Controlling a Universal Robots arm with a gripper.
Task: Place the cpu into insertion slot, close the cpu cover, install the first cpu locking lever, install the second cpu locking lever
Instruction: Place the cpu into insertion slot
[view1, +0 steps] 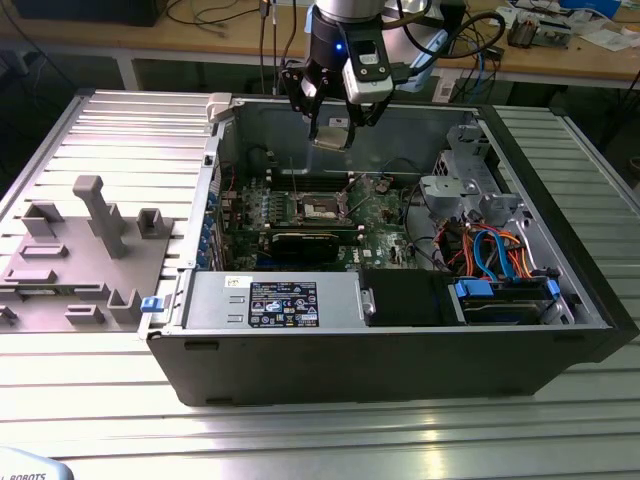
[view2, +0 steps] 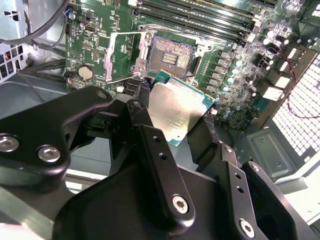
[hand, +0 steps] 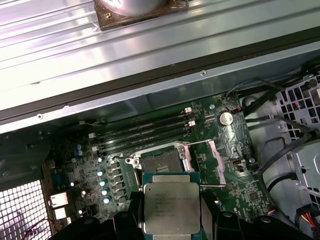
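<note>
My gripper (view1: 333, 132) hangs over the open computer case, above the motherboard. It is shut on the cpu (view2: 175, 112), a flat square chip with a pale metal face and green edge, held by two opposite edges between the black fingers (view2: 141, 107). In the first wrist view the cpu (hand: 171, 206) hovers just short of the insertion slot (hand: 160, 162), whose contact field lies bare. The same insertion slot (view2: 171, 54) shows beyond the chip in the second wrist view. The cpu cover (view2: 120, 55), a silvery frame, is swung open beside the slot. Thin wire levers (hand: 210, 186) stand released.
Memory slots (hand: 140, 132) run along the slot's far side. In the case sit a power supply (view1: 270, 300), a metal drive cage (view1: 465, 180) and blue and orange cables (view1: 500, 250). A grey fixture block (view1: 80, 250) lies on the ribbed table at the exterior view's left.
</note>
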